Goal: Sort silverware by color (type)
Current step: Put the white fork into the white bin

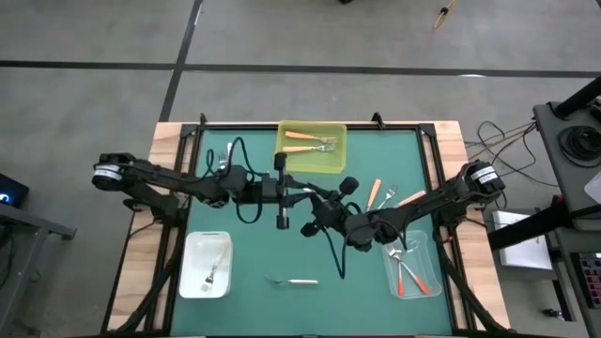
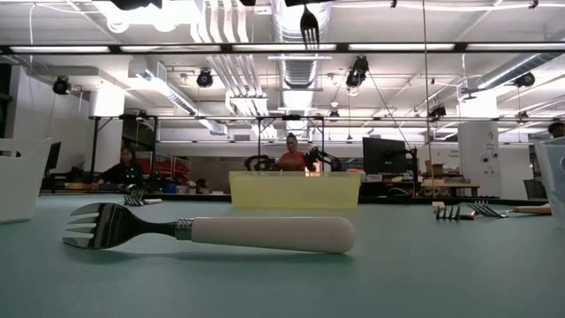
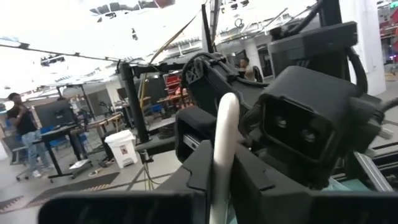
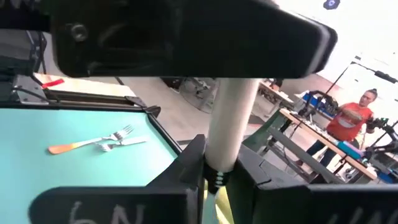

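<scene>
Sorting is sitting partway. The white bin point(image 1: 188, 246) is holding one fork and another white fork point(image 1: 293, 281) is lying loose on the counter point(image 1: 254, 253). At mid-counter the left pincer point(image 3: 219, 180) and right pincer point(image 4: 214, 180) are both clamping a white-handled fork point(image 3: 224, 140). Three loose forks point(image 1: 387, 196) are waiting beside the clear bin point(image 1: 428, 246).

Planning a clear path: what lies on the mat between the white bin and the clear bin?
One white-handled fork lies flat there, touching neither; the high view shows it.
</scene>
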### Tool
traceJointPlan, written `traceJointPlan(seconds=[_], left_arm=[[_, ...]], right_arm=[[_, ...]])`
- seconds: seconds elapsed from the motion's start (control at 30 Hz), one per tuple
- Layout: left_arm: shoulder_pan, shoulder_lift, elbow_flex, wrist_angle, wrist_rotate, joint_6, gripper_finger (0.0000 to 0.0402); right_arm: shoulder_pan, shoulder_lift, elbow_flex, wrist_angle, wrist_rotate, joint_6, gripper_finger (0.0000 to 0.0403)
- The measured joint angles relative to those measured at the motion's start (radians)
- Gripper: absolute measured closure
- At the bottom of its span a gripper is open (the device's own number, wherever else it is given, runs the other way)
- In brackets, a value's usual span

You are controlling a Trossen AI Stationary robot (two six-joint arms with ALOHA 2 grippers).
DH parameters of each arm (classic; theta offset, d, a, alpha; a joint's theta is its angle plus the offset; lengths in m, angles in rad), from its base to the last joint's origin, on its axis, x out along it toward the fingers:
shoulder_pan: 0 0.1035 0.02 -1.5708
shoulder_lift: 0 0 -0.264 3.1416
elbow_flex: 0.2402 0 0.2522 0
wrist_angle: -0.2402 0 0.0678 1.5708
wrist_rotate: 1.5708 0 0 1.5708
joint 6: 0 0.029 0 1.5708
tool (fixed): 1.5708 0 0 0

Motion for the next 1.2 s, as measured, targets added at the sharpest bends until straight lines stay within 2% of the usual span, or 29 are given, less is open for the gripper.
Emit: traceJointPlan(seconds=[0.27, 0.43, 0.6, 0.77, 1.03, 1.2], left_arm=[[-0.003, -0.026, 0.002, -0.067, -0.002, -0.024, 0.0389], [-0.004, -0.060, 0.003, -0.144, -0.055, -0.022, 0.0390], [-0.004, -0.108, 0.002, -0.232, -0.160, -0.004, 0.0390], [-0.004, -0.133, 0.002, -0.284, -0.177, -0.001, 0.0390], [-0.002, -0.235, -0.001, -0.482, -0.309, 0.026, 0.0390], [-0.003, -0.323, 0.000, -0.643, -0.336, -0.040, 0.0390]], right_arm=[[-0.003, 0.000, 0.000, 0.001, -0.009, -0.001, 0.0335], [-0.003, 0.000, 0.000, 0.000, -0.003, 0.016, 0.0318], [-0.003, 0.000, 0.000, 0.002, 0.003, 0.018, 0.0301], [-0.003, 0.000, 0.000, 0.001, 0.005, 0.030, 0.0290], [0.017, -0.004, 0.003, 0.007, 0.013, 0.049, 0.0276], [0.021, -0.005, 0.003, 0.003, 0.008, 0.059, 0.0273]])
